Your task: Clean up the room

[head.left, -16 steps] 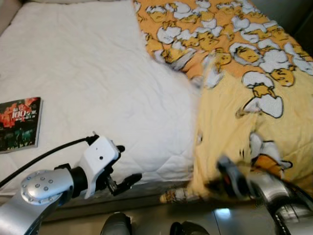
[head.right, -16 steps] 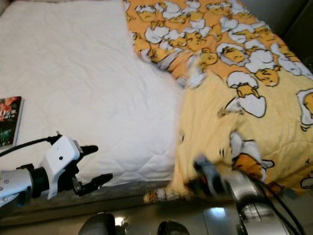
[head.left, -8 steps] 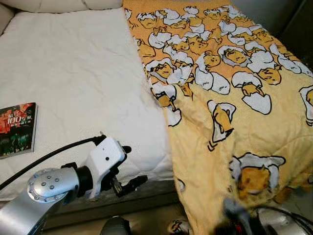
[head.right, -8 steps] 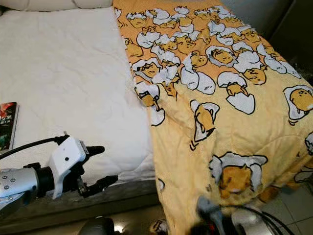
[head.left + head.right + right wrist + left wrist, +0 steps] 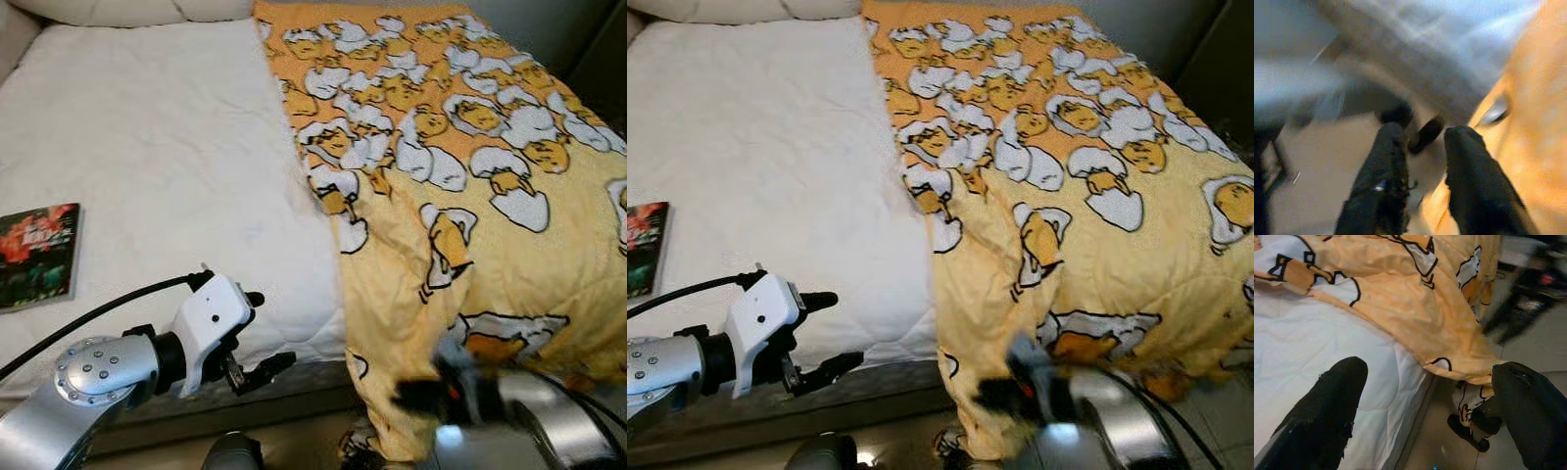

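Note:
A yellow blanket [image 5: 460,176] printed with egg cartoons covers the right half of the bed and hangs over its front edge. White mattress [image 5: 157,157] lies bare on the left half. A book [image 5: 37,255] with a dark red cover rests near the mattress's left edge. My left gripper [image 5: 266,331] hovers open at the front edge of the bed, just left of the hanging blanket [image 5: 1415,298]. My right gripper [image 5: 421,394], blurred, is low in front of the blanket's hanging hem. Its fingers [image 5: 1388,171] stand slightly apart with nothing between them, the blanket [image 5: 1533,112] beside them.
Pillows [image 5: 118,10] line the head of the bed. The bed's grey base [image 5: 294,392] runs along the front, with tiled floor [image 5: 1215,431] below and my feet [image 5: 230,452] close to it. A dark wall [image 5: 598,39] stands at the far right.
The bunched blanket has been drawn flat down to the bed's front edge. My right gripper dropped low, then rose again before the hanging hem. The left arm stayed put.

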### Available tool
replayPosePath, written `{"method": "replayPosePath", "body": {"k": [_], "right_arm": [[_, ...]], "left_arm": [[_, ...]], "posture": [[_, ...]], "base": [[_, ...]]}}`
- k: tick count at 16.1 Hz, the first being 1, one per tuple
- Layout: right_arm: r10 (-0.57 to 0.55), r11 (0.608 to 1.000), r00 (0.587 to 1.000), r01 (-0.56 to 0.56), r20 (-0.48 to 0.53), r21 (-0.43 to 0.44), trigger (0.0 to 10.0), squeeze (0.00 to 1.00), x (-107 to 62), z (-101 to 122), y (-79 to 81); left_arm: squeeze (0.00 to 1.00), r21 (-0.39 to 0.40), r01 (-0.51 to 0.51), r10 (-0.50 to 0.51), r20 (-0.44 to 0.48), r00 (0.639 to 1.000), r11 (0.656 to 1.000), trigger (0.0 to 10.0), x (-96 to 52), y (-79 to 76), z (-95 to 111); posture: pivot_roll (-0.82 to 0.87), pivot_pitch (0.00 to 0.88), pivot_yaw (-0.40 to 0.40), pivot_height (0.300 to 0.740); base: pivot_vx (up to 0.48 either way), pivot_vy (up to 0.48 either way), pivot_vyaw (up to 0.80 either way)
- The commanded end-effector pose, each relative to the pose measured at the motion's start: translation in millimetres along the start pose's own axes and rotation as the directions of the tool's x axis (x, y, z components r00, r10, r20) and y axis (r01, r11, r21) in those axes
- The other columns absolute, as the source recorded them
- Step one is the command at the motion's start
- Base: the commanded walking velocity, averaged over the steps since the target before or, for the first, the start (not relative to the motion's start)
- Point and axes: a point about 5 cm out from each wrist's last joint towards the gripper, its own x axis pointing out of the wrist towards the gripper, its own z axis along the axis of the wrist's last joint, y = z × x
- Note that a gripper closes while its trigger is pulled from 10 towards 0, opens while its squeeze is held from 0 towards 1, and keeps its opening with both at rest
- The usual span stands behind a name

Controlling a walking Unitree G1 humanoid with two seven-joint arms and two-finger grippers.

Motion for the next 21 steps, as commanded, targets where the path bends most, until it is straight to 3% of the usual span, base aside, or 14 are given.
{"method": "replayPosePath", "body": {"k": [1, 3, 5, 6, 10, 12, 14, 15, 16, 18, 19, 20, 21], "right_arm": [[-0.142, 0.989, 0.988, 0.144, 0.068, -0.029, 10.0, 1.0, 4.7, 22.6, -13.6], [-0.243, 0.968, 0.966, 0.247, 0.084, -0.045, 10.0, 1.0, 15.6, 32.9, -23.7], [-0.369, 0.925, 0.926, 0.375, 0.082, -0.07, 10.0, 1.0, 30.9, 46.5, -36.0], [-0.458, 0.886, 0.884, 0.462, 0.093, -0.035, 10.0, 1.0, 44.7, 61.7, -43.8], [-0.518, 0.854, 0.852, 0.52, 0.078, -0.007, 10.0, 1.0, 75.3, 83.9, -44.1], [-0.543, 0.839, 0.837, 0.544, 0.063, 0.011, 10.0, 1.0, 82.0, 88.8, -43.4], [-0.603, 0.797, 0.796, 0.604, 0.04, -0.001, 10.0, 1.0, 85.5, 93.1, -45.1], [-0.625, 0.78, 0.78, 0.626, 0.022, -0.022, 10.0, 0.0, 87.3, 92.6, -45.1], [-0.64, 0.767, 0.768, 0.639, 0.002, -0.054, 10.0, 0.0, 88.6, 91.1, -44.7], [-0.626, 0.779, 0.779, 0.623, -0.033, -0.068, 10.0, 0.0, 93.0, 84.7, -41.0], [-0.608, 0.793, 0.792, 0.605, -0.052, -0.073, 6.2, 0.0, 95.7, 80.6, -38.2], [-0.604, 0.797, 0.795, 0.6, -0.058, -0.078, 4.6, 0.0, 96.4, 78.9, -37.5], [-0.597, 0.802, 0.799, 0.594, -0.063, -0.065, 0.0, 0.0, 96.9, 76.7, -36.9]], "left_arm": [[0.0, -0.002, 0.012, -0.012, -0.009, 1.0, 1.0, 10.0, 2.1, -2.4, -1.3], [0.0, -0.002, 0.008, -0.008, -0.008, 1.0, 1.0, 10.0, 2.5, -1.4, -1.3], [0.0, 0.0, 0.002, -0.002, -0.006, 1.0, 1.0, 10.0, 2.7, -0.3, -0.6], [0.0, 0.002, -0.007, 0.007, -0.006, 1.0, 1.0, 10.0, 2.3, 1.2, -0.2], [0.0, 0.009, -0.012, 0.012, -0.009, 1.0, 1.0, 10.0, -0.5, 2.5, 2.7], [0.0, 0.011, -0.013, 0.013, -0.011, 1.0, 1.0, 10.0, -3.4, 2.8, 3.7], [0.0, 0.011, -0.016, 0.017, -0.02, 1.0, 1.0, 10.0, -7.3, 2.6, 3.1], [0.0, 0.01, -0.018, 0.018, -0.023, 1.0, 1.0, 10.0, -8.5, 2.4, 3.0], [0.0, 0.009, -0.018, 0.018, -0.024, 1.0, 1.0, 10.0, -9.5, 1.6, 3.6], [0.0, 0.008, -0.019, 0.019, -0.024, 1.0, 1.0, 10.0, -10.1, 0.1, 5.0], [0.0, 0.006, -0.021, 0.021, -0.025, 0.999, 1.0, 10.0, -10.9, -0.3, 5.1], [0.0, 0.005, -0.022, 0.023, -0.026, 0.999, 1.0, 10.0, -11.4, -0.8, 5.2], [0.0, 0.003, -0.024, 0.024, -0.027, 0.999, 1.0, 10.0, -12.2, -1.8, 5.6]], "posture": [[0.08, 0.099, -0.042, 0.74], [0.08, 0.104, -0.038, 0.74], [0.09, 0.108, -0.037, 0.74], [0.09, 0.115, -0.029, 0.74], [0.11, 0.143, -0.018, 0.74], [0.12, 0.154, -0.017, 0.74], [0.13, 0.167, -0.016, 0.74], [0.14, 0.173, -0.017, 0.74], [0.14, 0.178, -0.018, 0.74], [0.15, 0.188, -0.022, 0.74], [0.16, 0.192, -0.025, 0.74], [0.16, 0.194, -0.028, 0.74], [0.16, 0.195, -0.033, 0.74]], "base": [[0.0, 0.0, 0.0], [0.0, 0.0, 0.0], [0.0, 0.0, 0.0], [0.0, 0.0, 0.0], [0.0, 0.0, 0.0], [0.0, 0.0, 0.0], [0.0, 0.0, 0.0], [0.0, 0.0, 0.0], [0.0, 0.0, 0.0], [0.0, 0.0, 0.0], [0.0, 0.0, 0.0], [0.0, 0.0, 0.0], [0.0, 0.0, 0.0]]}}
